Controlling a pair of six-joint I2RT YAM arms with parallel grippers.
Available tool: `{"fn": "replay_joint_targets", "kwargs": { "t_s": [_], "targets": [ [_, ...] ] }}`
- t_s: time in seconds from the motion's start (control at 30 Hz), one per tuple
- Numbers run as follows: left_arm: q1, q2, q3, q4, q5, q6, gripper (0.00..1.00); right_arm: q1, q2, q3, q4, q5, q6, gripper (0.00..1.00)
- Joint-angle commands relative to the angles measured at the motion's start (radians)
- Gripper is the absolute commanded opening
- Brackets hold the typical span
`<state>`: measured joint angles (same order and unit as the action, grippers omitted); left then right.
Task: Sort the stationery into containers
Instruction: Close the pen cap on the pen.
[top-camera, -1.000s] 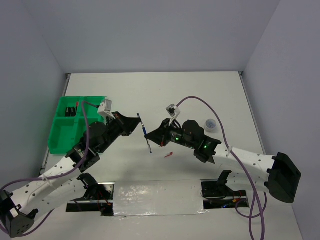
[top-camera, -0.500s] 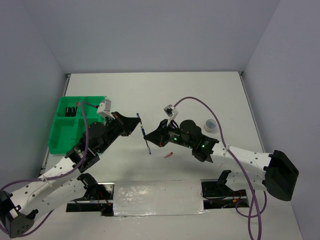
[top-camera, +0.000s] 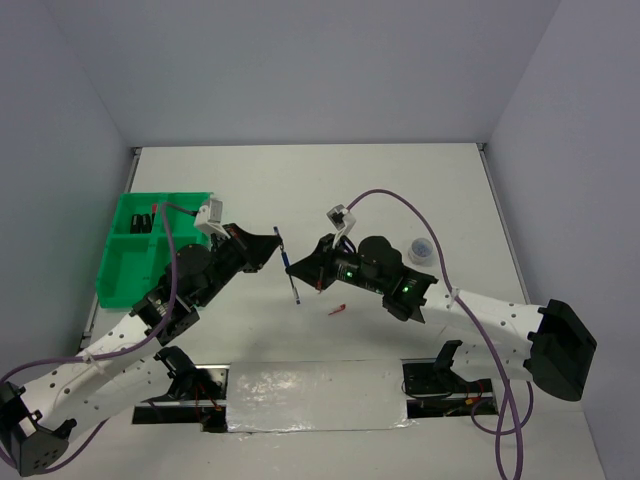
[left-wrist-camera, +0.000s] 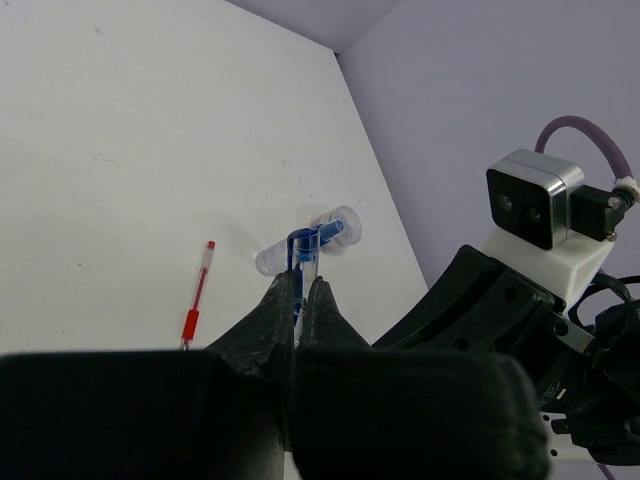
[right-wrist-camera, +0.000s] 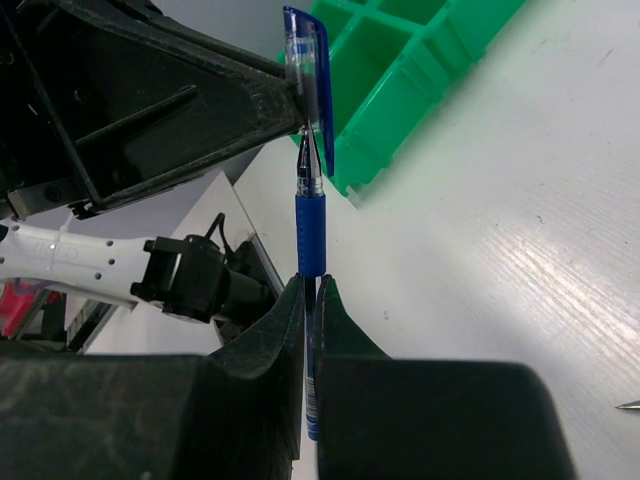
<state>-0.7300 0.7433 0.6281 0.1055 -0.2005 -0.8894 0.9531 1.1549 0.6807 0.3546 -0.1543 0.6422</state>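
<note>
A thin blue pen (top-camera: 290, 268) hangs in the air between my two grippers. My left gripper (top-camera: 274, 246) is shut on its clear, blue-clipped cap end (left-wrist-camera: 303, 250). My right gripper (top-camera: 305, 276) is shut on the pen's blue barrel (right-wrist-camera: 310, 235), and the cap (right-wrist-camera: 305, 70) shows above it. A red pen (top-camera: 337, 309) lies on the table below the right gripper; it also shows in the left wrist view (left-wrist-camera: 195, 310). The green tray (top-camera: 135, 262) stands at the left and holds dark pieces (top-camera: 150, 220) in a far compartment. A translucent roll (top-camera: 423, 250) lies at the right.
The white table is walled on three sides by grey panels. The tray's divided compartments (right-wrist-camera: 420, 60) show behind the pen in the right wrist view. A translucent piece with a blue part (left-wrist-camera: 338, 228) lies on the table beyond the left fingertips.
My right gripper has shifted a little left toward the left gripper, carrying the blue pen with it. The left arm has barely moved.
</note>
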Motion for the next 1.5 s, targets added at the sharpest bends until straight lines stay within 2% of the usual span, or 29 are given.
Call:
{"fn": "replay_joint_targets", "kwargs": {
  "t_s": [0.0, 0.53, 0.7, 0.83, 1.2, 1.47],
  "targets": [
    [-0.003, -0.013, 0.010, 0.045, 0.022, 0.014, 0.00, 0.004, 0.009, 0.060, 0.006, 0.032, -0.018, 0.00],
    [-0.003, -0.047, -0.027, 0.026, 0.046, 0.006, 0.00, 0.003, -0.009, 0.105, -0.020, 0.065, -0.052, 0.00],
    [-0.003, -0.048, -0.027, 0.027, 0.091, 0.018, 0.00, -0.014, 0.019, 0.134, -0.013, 0.039, -0.104, 0.00],
    [-0.003, -0.061, -0.033, 0.000, 0.115, 0.017, 0.00, -0.051, 0.006, 0.111, 0.045, 0.029, -0.111, 0.00],
    [-0.003, -0.058, -0.096, 0.051, 0.173, -0.068, 0.00, -0.083, 0.046, 0.120, 0.182, -0.028, -0.179, 0.00],
    [-0.003, -0.044, -0.084, 0.027, 0.188, -0.063, 0.00, -0.106, 0.069, 0.157, 0.190, -0.050, -0.210, 0.00]
  ]
}}
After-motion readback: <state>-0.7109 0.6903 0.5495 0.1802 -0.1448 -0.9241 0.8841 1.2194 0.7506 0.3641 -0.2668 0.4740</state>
